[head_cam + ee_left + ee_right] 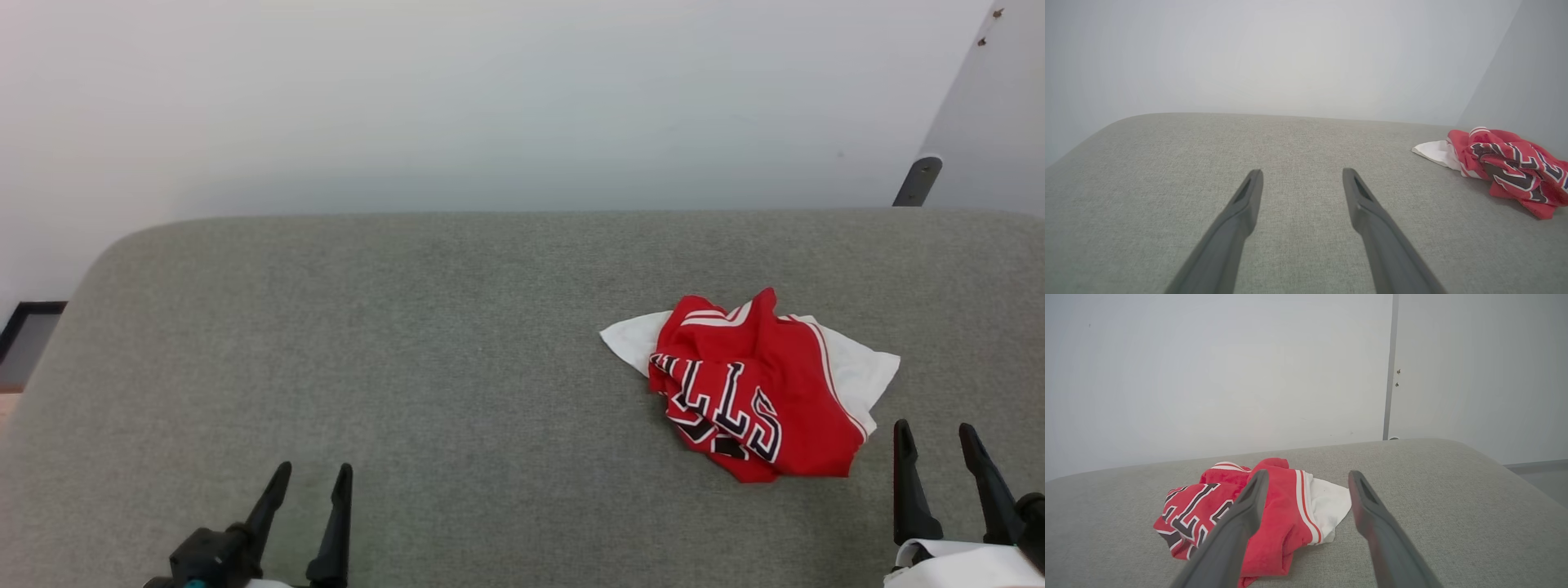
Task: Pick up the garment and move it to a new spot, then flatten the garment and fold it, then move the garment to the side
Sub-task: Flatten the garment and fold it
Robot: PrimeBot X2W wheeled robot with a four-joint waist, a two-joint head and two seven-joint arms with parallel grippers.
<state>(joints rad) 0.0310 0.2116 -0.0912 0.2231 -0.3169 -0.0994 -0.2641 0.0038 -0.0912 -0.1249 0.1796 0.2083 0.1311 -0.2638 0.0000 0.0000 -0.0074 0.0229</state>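
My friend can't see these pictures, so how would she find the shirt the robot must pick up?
Find the grey cushioned surface before the white wall. On its right half, ahead of the right gripper, the garment lies crumpled in a heap. It is bright red with white sleeves and black letters edged in white, unlike the plain grey around it.

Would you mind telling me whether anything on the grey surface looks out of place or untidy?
Only the garment: it lies crumpled in a heap on the robot's right, not spread flat. Nothing looks damaged.
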